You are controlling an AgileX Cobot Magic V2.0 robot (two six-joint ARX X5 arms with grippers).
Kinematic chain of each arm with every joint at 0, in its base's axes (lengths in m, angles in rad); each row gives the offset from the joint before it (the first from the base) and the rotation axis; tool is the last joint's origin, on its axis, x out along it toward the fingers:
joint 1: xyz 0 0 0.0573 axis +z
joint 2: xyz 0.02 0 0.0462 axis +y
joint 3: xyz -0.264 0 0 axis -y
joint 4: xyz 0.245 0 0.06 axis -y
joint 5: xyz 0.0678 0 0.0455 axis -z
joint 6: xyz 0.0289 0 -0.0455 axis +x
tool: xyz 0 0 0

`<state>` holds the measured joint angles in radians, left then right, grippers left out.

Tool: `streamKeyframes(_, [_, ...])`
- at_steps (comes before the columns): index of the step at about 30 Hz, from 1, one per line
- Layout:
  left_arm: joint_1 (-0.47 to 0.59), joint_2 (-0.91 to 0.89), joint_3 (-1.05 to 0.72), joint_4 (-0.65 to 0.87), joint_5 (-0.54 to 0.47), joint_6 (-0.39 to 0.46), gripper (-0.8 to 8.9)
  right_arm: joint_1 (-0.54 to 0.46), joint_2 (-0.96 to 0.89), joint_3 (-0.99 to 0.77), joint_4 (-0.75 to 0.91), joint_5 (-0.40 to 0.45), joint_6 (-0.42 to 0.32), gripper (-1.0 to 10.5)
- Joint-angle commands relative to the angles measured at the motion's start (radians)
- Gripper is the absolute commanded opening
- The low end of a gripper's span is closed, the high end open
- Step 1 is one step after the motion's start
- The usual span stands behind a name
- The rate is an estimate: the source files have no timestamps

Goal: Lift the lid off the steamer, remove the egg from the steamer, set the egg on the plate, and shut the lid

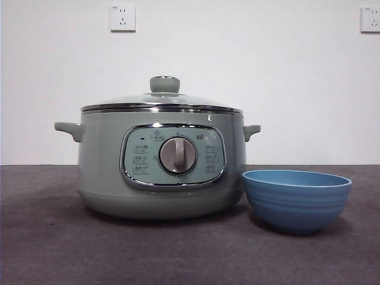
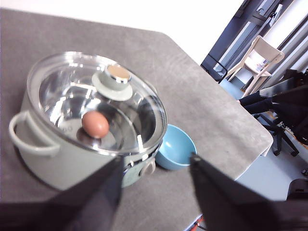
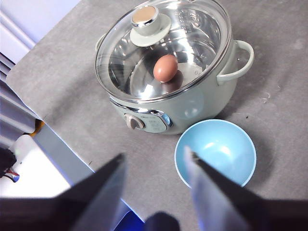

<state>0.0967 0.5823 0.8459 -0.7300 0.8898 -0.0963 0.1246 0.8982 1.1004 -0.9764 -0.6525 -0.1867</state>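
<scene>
The sage-green steamer [image 1: 160, 172] [image 2: 43, 163] [image 3: 192, 103] stands on the table with the glass lid [image 1: 160, 101] [image 2: 139, 103] [image 3: 192, 29] resting closed on its rim. Through the glass a brown egg [image 2: 95, 124] [image 3: 165, 67] lies on the steel inner tray. No plate shows in any view. A blue ribbed bowl [image 1: 297, 199] [image 2: 177, 150] [image 3: 216, 151] sits close beside the steamer, near its control panel. My left gripper [image 2: 156, 159] hovers open, high above the steamer and bowl. My right gripper [image 3: 155, 156] also hangs open above the table's front edge, holding nothing. Neither arm appears in the front view.
The grey table [image 1: 59, 249] ends in an edge close in front of the steamer [image 3: 72, 144]. A white wall with two sockets [image 1: 122, 18] stands behind. Chairs [image 2: 257, 57] and floor lie beyond the table's far corner.
</scene>
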Motion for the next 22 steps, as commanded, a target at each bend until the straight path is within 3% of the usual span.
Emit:
streamKeyframes(1, [-0.023,0.009,0.012,0.034,0.003,0.004,4.45,0.002,0.000,0.002,0.003,0.000,0.014,5.5])
streamKeyframes(8, [-0.113,0.131,0.149,0.053,-0.039,0.021,4.45,0.002,0.000,0.002,0.003,0.000,0.014,5.5])
streamKeyframes(22, [-0.428,0.574,0.454,0.124,-0.392,0.154,4.44,0.002,0.000,0.002,0.003,0.000,0.014,5.5])
